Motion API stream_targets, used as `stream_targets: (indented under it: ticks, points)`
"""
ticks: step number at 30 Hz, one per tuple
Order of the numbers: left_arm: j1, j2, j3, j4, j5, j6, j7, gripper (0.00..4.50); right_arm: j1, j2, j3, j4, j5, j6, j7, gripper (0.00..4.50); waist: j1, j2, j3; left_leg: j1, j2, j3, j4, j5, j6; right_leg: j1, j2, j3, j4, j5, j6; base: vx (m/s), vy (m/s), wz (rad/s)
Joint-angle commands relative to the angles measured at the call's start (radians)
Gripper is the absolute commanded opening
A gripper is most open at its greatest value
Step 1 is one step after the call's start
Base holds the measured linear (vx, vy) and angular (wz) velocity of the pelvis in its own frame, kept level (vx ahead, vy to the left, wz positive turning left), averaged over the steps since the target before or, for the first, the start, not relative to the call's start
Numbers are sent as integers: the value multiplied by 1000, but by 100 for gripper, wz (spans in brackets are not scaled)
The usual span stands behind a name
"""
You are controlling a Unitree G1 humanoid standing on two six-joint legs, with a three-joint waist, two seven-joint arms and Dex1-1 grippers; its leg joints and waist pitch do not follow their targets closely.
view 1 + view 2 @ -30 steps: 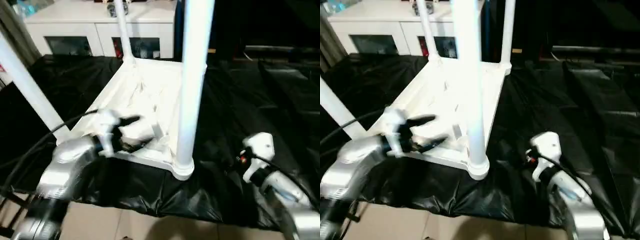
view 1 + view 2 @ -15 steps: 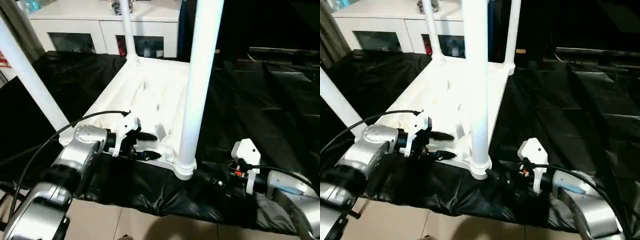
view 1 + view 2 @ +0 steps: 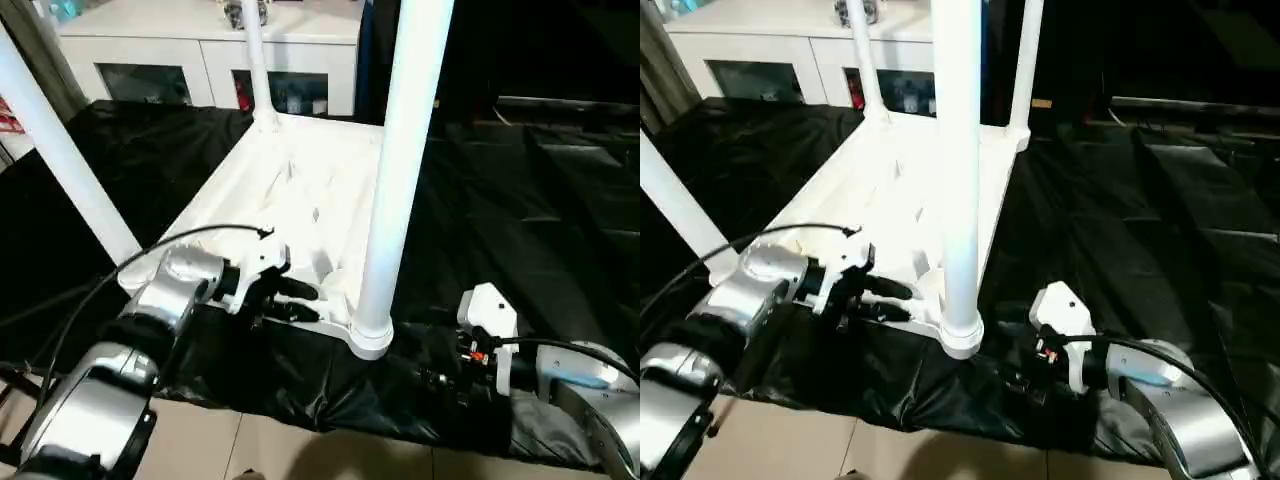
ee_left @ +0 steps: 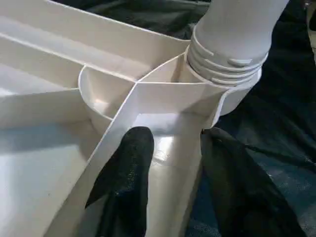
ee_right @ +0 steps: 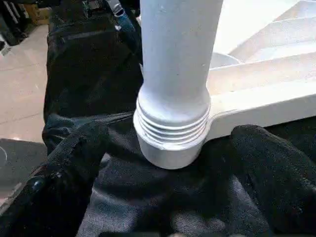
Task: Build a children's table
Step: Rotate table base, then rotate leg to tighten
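Observation:
The children's table [image 3: 300,190] lies upside down on the black sheet with its white legs pointing up. The near right leg [image 3: 400,170] stands in its corner socket [image 3: 370,335]. My left gripper [image 4: 175,136] is open at the near rim just left of that socket. One of its fingers [image 4: 131,163] is inside the ribbed underside and the other is outside the rim wall. My right gripper [image 5: 173,136] is open on the sheet right of the socket. The threaded leg base [image 5: 173,128] sits ahead between its two fingers [image 5: 74,163], apart from both.
A white cabinet with glass doors [image 3: 200,50] stands behind the black-sheeted table [image 3: 520,200]. The sheet's front edge hangs over tiled floor [image 3: 300,450]. Other legs rise at the near left [image 3: 60,150] and the far corners [image 3: 255,60]. A black cable [image 3: 80,300] loops over my left forearm.
My left gripper came down from over the underside to the near rim and slid towards the corner socket. My right gripper moved in leftward, close to the socket.

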Motion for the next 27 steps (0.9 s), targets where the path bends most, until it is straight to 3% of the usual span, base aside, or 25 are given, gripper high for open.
stream_targets:
  ticks: [1,3,4,9,18,23,27]
  points:
    - [-24,3,-13,35,31,-28,-16,152,-8,-8,17,-13,-13,4,-3,450,5,-20,-60,2,19,-5,-57,-115,68,62,-76,46,-74,-129,-175,0,0,0]
    - [-26,4,-15,40,35,-33,-16,142,-8,-8,18,-13,-14,3,-3,450,6,-20,-60,2,20,-5,-58,-119,67,62,-77,46,-75,-136,-174,0,0,0]
    - [-32,5,-16,52,42,-40,-19,133,-8,-9,19,-12,-15,3,-3,450,6,-13,-60,3,20,-6,-57,-121,65,61,-77,46,-74,-136,-177,0,0,0]
    - [-50,12,-33,82,60,-56,-61,87,-8,-11,18,-11,-15,5,1,450,6,-18,-58,4,21,-6,-60,-141,58,62,-78,46,-80,-177,-172,0,0,0]
    - [-74,-5,-31,117,65,-41,-159,21,-17,-17,21,0,-18,3,9,450,7,-18,-60,3,22,-6,-59,-118,67,65,-78,46,-73,-121,-193,0,0,0]
    - [-84,-6,-36,133,82,-59,-136,5,-23,-19,22,10,-25,-5,10,450,7,-18,-59,3,22,-6,-59,-119,70,65,-78,45,-73,-111,-201,0,0,0]
    - [-83,-2,-49,149,115,-100,-106,5,-23,-19,23,10,-27,-7,9,450,7,-17,-56,6,22,-5,-61,-150,62,63,-79,44,-82,-175,-187,0,0,0]
